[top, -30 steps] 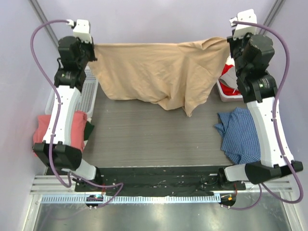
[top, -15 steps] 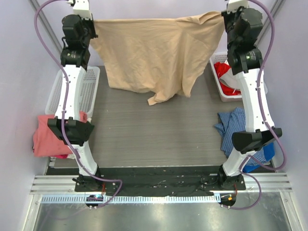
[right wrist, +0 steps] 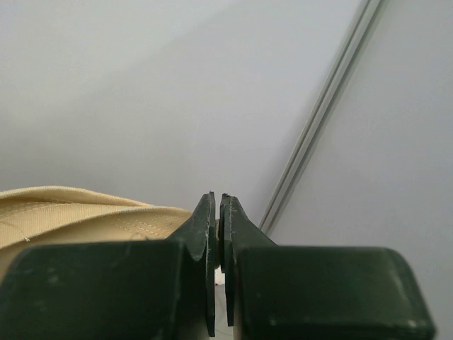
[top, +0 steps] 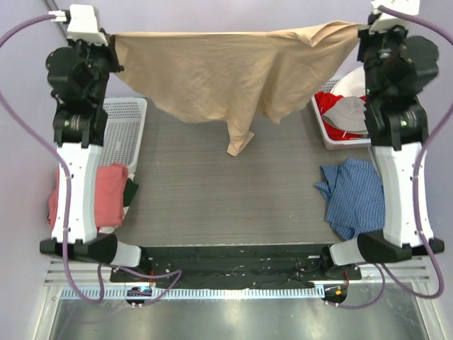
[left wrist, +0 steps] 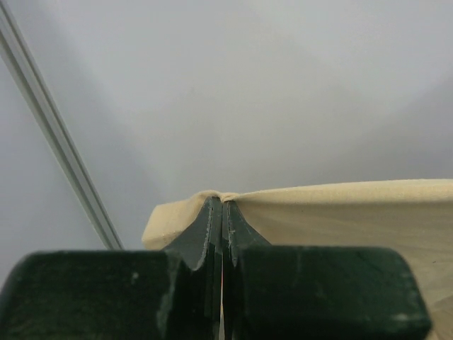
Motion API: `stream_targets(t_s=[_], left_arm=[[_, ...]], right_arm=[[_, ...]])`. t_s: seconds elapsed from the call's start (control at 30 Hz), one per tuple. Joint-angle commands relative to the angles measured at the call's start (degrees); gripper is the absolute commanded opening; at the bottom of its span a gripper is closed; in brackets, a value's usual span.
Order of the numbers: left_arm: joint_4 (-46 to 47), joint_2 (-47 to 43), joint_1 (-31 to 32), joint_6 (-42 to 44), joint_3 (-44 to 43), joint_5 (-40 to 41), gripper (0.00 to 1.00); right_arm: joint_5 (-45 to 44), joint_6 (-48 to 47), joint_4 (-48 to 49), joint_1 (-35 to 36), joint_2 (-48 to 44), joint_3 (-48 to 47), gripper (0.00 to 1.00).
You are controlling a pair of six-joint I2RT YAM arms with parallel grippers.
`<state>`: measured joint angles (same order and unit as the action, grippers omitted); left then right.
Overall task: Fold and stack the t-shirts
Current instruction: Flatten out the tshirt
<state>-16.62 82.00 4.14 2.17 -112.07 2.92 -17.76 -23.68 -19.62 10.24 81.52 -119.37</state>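
- Tan cloth is spread in the air between the two arms: the tan t-shirt [top: 212,71] is held stretched above the far part of the table [top: 212,205]. A narrow flap hangs lower from its middle, and whether its tip touches the surface cannot be told.
- The left gripper [left wrist: 221,202] is seen pressed together on a thin fold at the shirt's upper left corner. Only a small lip of cloth is caught between the fingers.
- The right gripper [right wrist: 217,200] is likewise closed, with the tan edge pinched at the opposite corner. Little cloth is shown within the jaws.
- The salmon-pink t-shirt [top: 106,195] is seen folded at the table's left edge, near the white basket [top: 127,120]. It is stacked on dark green and white cloth.
- A slip is judged the main risk. With so little cloth held at each corner, an outward pull or a quick descent could draw an edge free, and the shirt would be dropped in a heap.
- The hanging flap could be trapped beneath the body when the shirt is laid down, so that a lump is folded in.
- The right side is carried close over the bin [top: 327,140] of red and white clothes, and a hem could be snagged on its rim.
- The blue checked cloth [top: 354,195] is placed near the right arm and could be dragged along.
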Motion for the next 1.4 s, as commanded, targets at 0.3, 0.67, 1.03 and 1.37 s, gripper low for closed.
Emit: stream_targets(t_s=[0.3,0.67,1.03,1.37], left_arm=[[-5.79,-15.55,-0.45,-0.85,8.27,1.74,0.0],[0.53,-0.81,-0.45,-0.68,-1.91,7.89,0.0],[3.85,20.49,-0.45,0.9,-30.85,13.33,0.0],[4.58,13.73,-0.54,3.1,-26.72,15.02,0.0]], right_arm=[[-0.96,3.82,-4.55,-2.24,-15.42,7.22,0.01],[-5.44,0.75,1.24,-2.24,-5.07,-0.5,0.01],[-7.73,-4.53,5.72,-2.33,13.05,-24.59,0.01],[-8.43,-5.32,10.92,-2.33,4.28,-16.69,0.01]])
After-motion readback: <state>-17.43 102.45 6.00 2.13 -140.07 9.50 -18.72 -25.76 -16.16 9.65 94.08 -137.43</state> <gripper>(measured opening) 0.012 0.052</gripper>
